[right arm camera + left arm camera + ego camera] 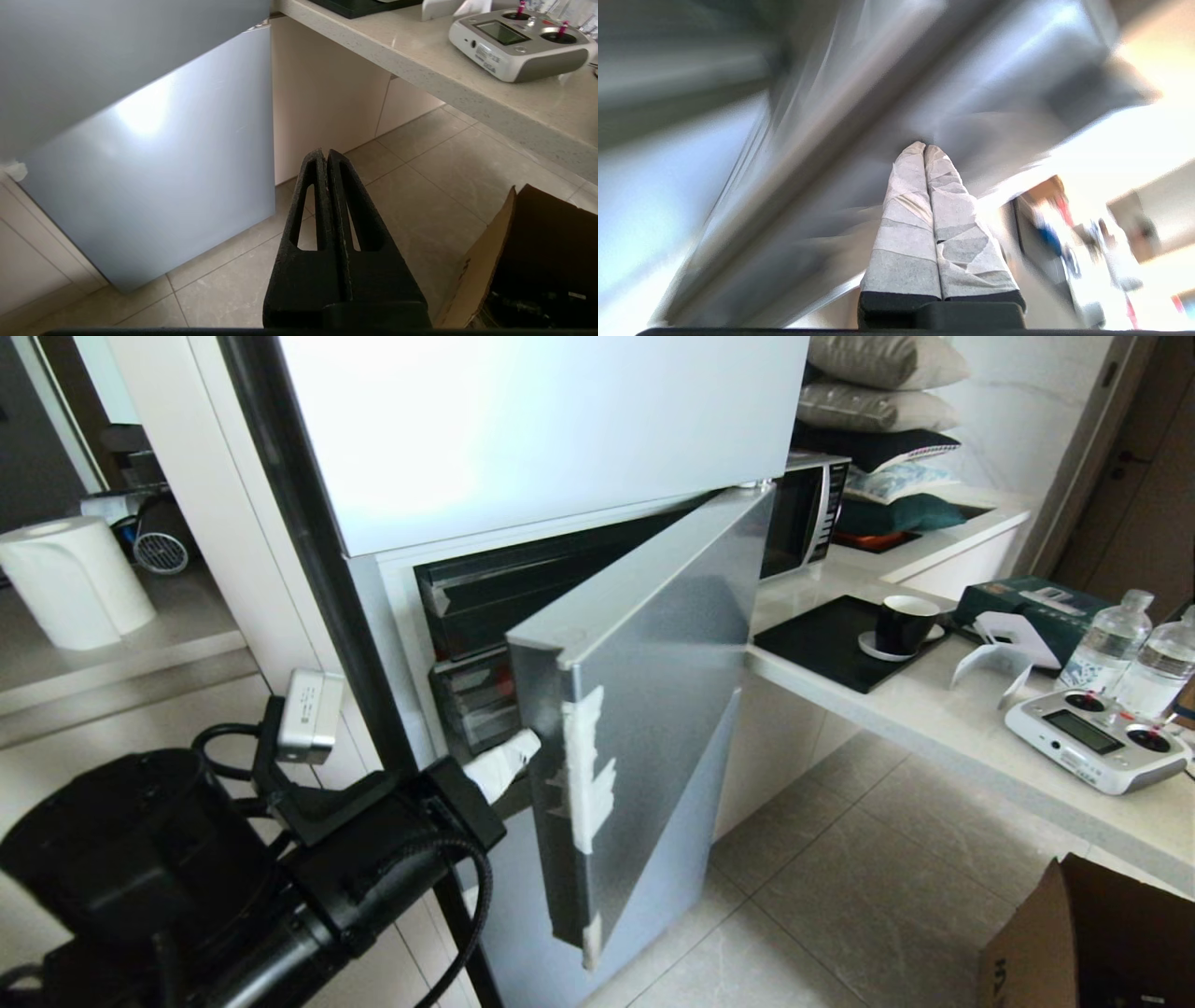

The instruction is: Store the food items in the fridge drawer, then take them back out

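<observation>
The fridge's silver-blue middle door [653, 691] stands partly open. My left gripper [530, 743], its fingers wrapped in white tape, is shut with nothing in it, and its tips [924, 147] sit against the inner side of the door's free edge. In the gap behind the door I see dark, clear drawer fronts [476, 705]; I cannot tell which one is the fridge drawer. The food items are out of view. My right gripper [325, 153] hangs shut and empty over the floor, to the right of the lower door [154, 177].
A counter [934, 709] runs along the right with a black tray, a cup [904, 623], a remote controller [1092, 739], water bottles [1111, 639] and a microwave [803, 513]. A cardboard box [1092, 943] stands on the floor at bottom right. White tape [583, 775] patches the door edge.
</observation>
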Tool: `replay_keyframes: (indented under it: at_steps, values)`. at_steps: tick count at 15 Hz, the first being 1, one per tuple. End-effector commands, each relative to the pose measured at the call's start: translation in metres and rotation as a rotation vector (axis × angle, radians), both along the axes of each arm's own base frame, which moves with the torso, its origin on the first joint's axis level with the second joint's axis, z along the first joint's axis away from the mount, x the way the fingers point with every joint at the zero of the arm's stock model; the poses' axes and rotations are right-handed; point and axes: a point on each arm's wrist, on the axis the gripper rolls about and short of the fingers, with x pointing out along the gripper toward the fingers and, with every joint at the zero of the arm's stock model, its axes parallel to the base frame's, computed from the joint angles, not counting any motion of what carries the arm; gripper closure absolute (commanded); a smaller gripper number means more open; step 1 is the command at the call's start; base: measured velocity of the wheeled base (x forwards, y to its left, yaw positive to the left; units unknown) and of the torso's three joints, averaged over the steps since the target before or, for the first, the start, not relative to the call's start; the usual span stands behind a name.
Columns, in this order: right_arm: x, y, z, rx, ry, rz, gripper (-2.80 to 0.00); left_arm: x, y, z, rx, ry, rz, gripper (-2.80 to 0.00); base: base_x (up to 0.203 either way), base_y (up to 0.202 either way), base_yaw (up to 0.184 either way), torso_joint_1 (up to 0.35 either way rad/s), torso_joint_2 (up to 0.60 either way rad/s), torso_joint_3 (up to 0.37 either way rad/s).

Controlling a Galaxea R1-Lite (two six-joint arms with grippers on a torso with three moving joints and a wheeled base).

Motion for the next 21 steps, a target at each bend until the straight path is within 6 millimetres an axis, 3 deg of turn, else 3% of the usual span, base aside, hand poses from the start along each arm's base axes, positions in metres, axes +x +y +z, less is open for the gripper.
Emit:
replay_keyframes:
  at_steps: [1, 5, 8, 10, 13, 16, 19, 21]
  values:
    - [0.0, 0.0, 0.0, 0.0, -0.001, 0.001, 0.0, -0.019, 0.005, 0.0, -0.001, -0.013, -0.143, 0.0, 0.0, 0.0, 0.0, 0.0, 0.0, 0.0]
    - [0.0, 0.0, 0.0, 0.0, -0.001, 0.001, 0.0, -0.006, 0.017, 0.006, -0.014, -0.035, -0.059, 0.0, 0.0, 0.0, 0.0, 0.0, 0.0, 0.0]
    - [0.0, 0.0, 0.0, 0.0, -0.001, 0.001, 0.0, 0.022, 0.056, 0.029, -0.004, -0.13, 0.164, 0.0, 0.0, 0.0, 0.0, 0.0, 0.0, 0.0]
    - [0.0, 0.0, 0.0, 0.0, -0.001, 0.001, 0.0, 0.029, 0.088, 0.054, 0.096, -0.25, 0.323, 0.0, 0.0, 0.0, 0.0, 0.0, 0.0, 0.0]
    - [0.0, 0.0, 0.0, 0.0, -0.001, 0.001, 0.0, -0.003, 0.114, 0.098, 0.172, -0.367, 0.375, 0.0, 0.0, 0.0, 0.0, 0.0, 0.0, 0.0]
    - [0.0, 0.0, 0.0, 0.0, -0.001, 0.001, 0.0, -0.05, 0.128, 0.116, 0.24, -0.358, 0.362, 0.0, 0.0, 0.0, 0.0, 0.0, 0.0, 0.0]
    - [0.0, 0.0, 0.0, 0.0, -0.001, 0.001, 0.0, -0.085, 0.138, 0.103, 0.341, -0.29, 0.388, 0.0, 0.0, 0.0, 0.0, 0.0, 0.0, 0.0]
    - [0.0, 0.0, 0.0, 0.0, -0.001, 0.001, 0.0, -0.096, 0.143, 0.073, 0.449, -0.202, 0.47, 0.0, 0.0, 0.0, 0.0, 0.0, 0.0, 0.0]
